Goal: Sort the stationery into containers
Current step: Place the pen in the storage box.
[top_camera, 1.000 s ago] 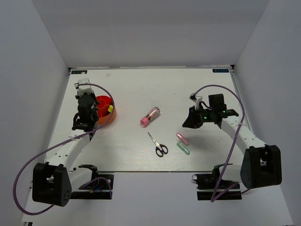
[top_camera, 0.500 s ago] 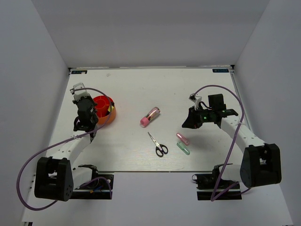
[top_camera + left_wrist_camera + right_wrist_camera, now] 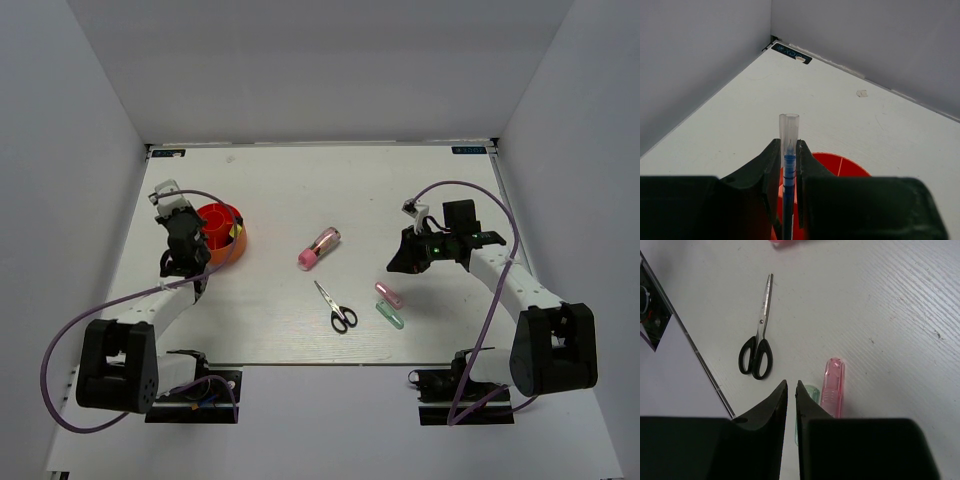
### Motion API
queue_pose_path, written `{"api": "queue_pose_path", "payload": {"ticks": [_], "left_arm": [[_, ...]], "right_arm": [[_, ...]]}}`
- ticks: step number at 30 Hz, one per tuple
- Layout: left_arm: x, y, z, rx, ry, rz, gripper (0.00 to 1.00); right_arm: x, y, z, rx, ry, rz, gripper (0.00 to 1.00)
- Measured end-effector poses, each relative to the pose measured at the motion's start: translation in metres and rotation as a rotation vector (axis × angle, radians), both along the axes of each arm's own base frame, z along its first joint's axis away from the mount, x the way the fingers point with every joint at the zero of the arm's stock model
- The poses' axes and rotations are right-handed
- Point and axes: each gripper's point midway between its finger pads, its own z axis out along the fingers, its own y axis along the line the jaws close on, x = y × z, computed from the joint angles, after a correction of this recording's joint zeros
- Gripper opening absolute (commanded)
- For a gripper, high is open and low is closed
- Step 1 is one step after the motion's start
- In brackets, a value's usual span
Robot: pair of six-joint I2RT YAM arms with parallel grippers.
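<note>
Presently my left gripper (image 3: 788,147) is clenched on a thin pen (image 3: 789,125), clear-bodied with a blue core. In the wrist view the pen's long axis runs straight along my fingers. Its clear end sticks out past the tips toward 12 o'clock, and the rest is visible between my jaws.

The red pot (image 3: 840,162) sits just beyond and below my fingertips, toward 5 o'clock. From above, the pot (image 3: 213,215) is at the table's 9 o'clock side, with me at its 9 o'clock rim.

To do this well, I judge I should centre the pen over a free compartment, stand it near upright, and lower it inside the wall before letting go.

My right gripper (image 3: 791,387) is pinched almost together on nothing, hovering near the pink and green markers.
</note>
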Motion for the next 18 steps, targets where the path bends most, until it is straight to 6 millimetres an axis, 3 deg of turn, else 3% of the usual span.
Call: {"api": "queue_pose_path", "payload": {"ticks": [7, 11, 12, 18], "left_arm": [[-0.007, 0.002, -0.020, -0.018, 0.021, 0.009, 0.03], [-0.011, 0.002, -0.030, -0.034, 0.031, 0.013, 0.21], [-0.012, 0.002, -0.032, -0.039, 0.031, 0.014, 0.30], [-0.014, 0.001, -0.037, -0.056, 0.039, 0.014, 0.54]], "right_arm": [[0.000, 0.000, 0.000, 0.003, 0.001, -0.001, 0.15], [0.000, -0.001, 0.001, 0.006, 0.002, -0.003, 0.15], [0.000, -0.001, 0.001, 0.007, 0.002, -0.002, 0.15], [0.000, -0.001, 0.001, 0.012, 0.005, 0.000, 0.16]]}}
